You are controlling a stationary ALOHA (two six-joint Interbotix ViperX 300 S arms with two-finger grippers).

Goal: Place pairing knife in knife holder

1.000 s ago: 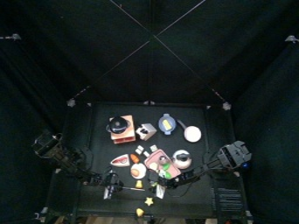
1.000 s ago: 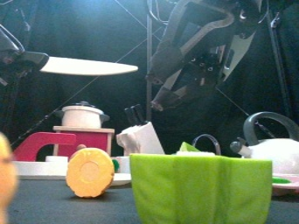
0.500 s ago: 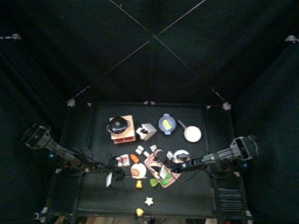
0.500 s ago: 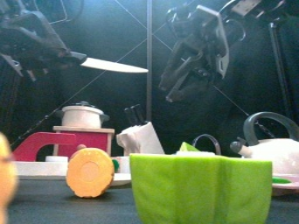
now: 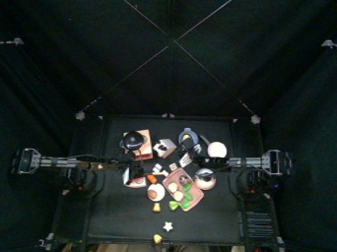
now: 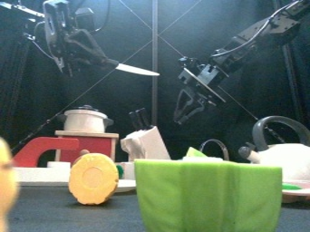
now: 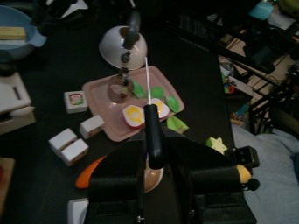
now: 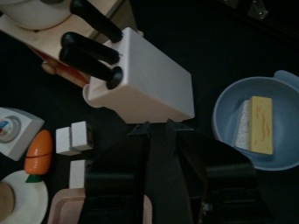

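Against black curtains, the paring knife (image 6: 129,68) is held aloft, clamped in the left gripper (image 6: 80,47). The right gripper (image 6: 190,101), seemingly empty and partly open, hangs above the knife holder (image 6: 147,141). Insertion remains undone.

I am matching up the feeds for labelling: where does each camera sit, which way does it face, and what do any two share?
Top: high overhead, looking straight down; both arms reach in.
Front: table edge, looking level; left gripper holds the white-bladed paring knife, right gripper hangs.
Left wrist: faces down past its fingers and the knife.
Right wrist: faces down at the slanted white knife holder.
Shared: front and right wrist both show the holder.
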